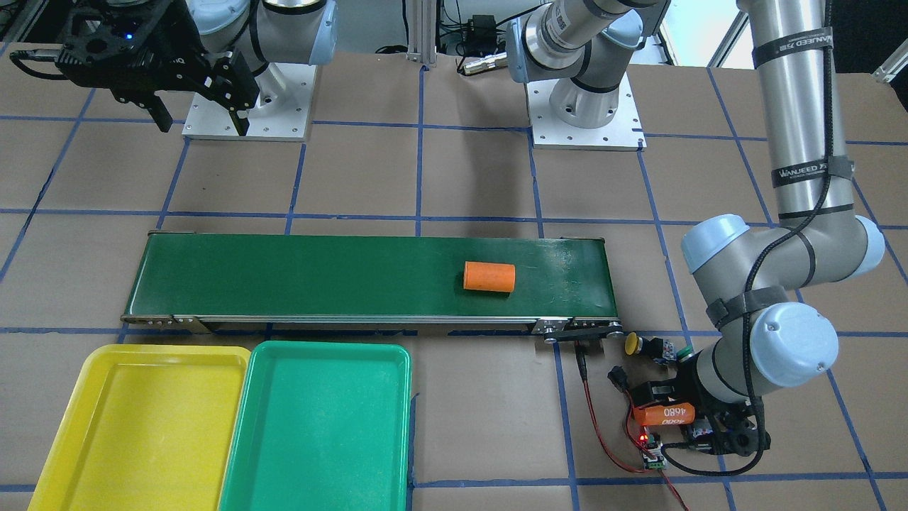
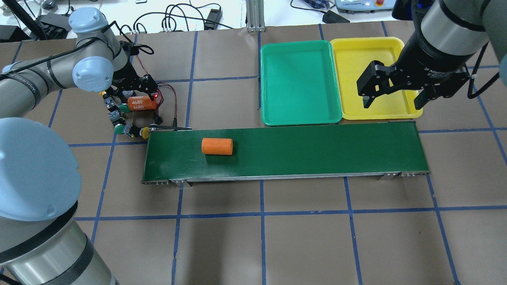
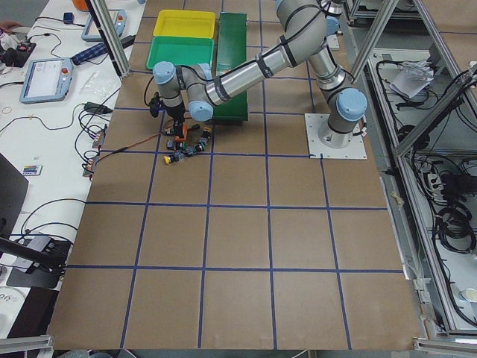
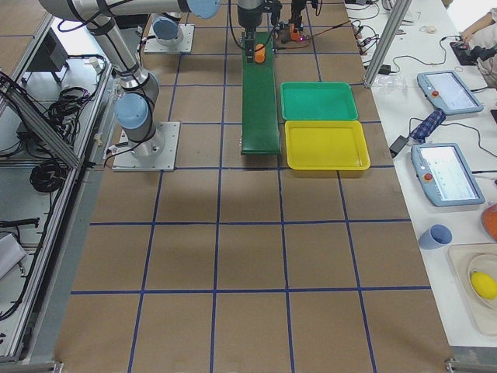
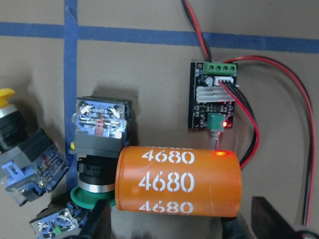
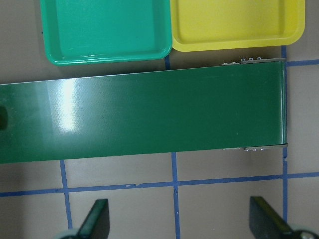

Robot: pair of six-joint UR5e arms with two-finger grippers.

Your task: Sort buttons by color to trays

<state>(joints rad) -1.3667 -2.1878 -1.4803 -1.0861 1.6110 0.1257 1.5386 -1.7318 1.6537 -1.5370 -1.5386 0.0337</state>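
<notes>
My left pincer [image 5: 182, 221] hangs low over the tabletop [image 2: 253, 237] off the end of the belt [image 2: 317, 150]. Its fingers [image 5: 99, 221] are spread and straddle a 4680 cylinder [image 5: 179, 181] lengthwise. A sliver of gap shows at one end, so I am not clamping it.

The four buttons [image 2: 117, 116] lie on their sides in a loose cluster just beside that cylinder. All are on bare tabletop, none in the trays.

In the wrist view a green-capped button [image 5: 99, 124] has its long axis up-down in the picture. Its cap is towards my pincer, against the cylinder's end, and its contact block points away. A yellow-capped button [image 5: 22, 144] at that picture's left edge lies tilted, cap up-left and block down-right. Seen from overhead, a second yellow-capped button [image 2: 138, 131] lies along the belt's length, its cap at the belt's corner.

My right pincer [image 2: 392, 103] hovers released, holding nothing, high above the belt. The green tray [image 2: 297, 79] sits edge to edge beside the yellow tray. A plain cylinder [image 2: 217, 146] lies on the belt.
</notes>
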